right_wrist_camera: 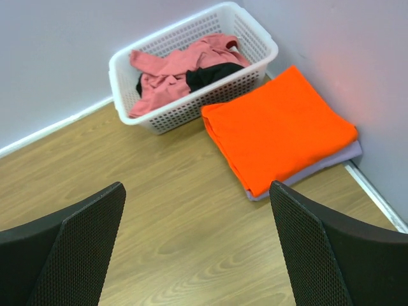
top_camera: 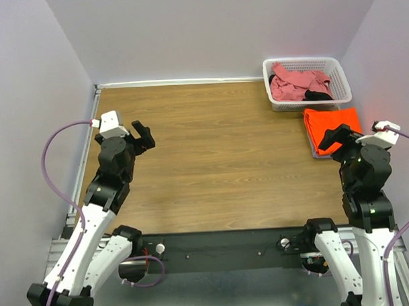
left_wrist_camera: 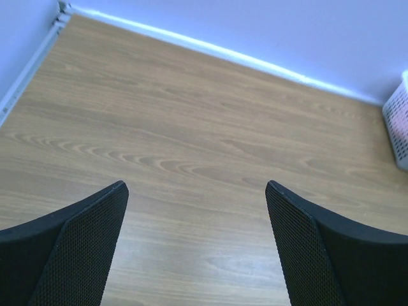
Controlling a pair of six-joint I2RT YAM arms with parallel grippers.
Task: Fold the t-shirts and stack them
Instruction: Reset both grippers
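A folded orange t-shirt (right_wrist_camera: pixel 280 124) (top_camera: pixel 331 122) lies on top of a folded lavender t-shirt (right_wrist_camera: pixel 331 162) at the table's right edge. A crumpled pink t-shirt (right_wrist_camera: pixel 169 73) (top_camera: pixel 296 82) and a bit of black cloth (right_wrist_camera: pixel 207 74) sit in the white basket (right_wrist_camera: pixel 191 108) (top_camera: pixel 309 99) at the back right. My right gripper (right_wrist_camera: pixel 197 245) (top_camera: pixel 338 138) hovers open just in front of the stack, nothing between its fingers. My left gripper (left_wrist_camera: pixel 194 245) (top_camera: pixel 142 136) is open and empty over bare wood at the left.
Walls close the table at the back, left and right. A white strip (left_wrist_camera: pixel 210 48) runs along the back edge. The wooden tabletop (top_camera: pixel 218 159) lies between the two arms.
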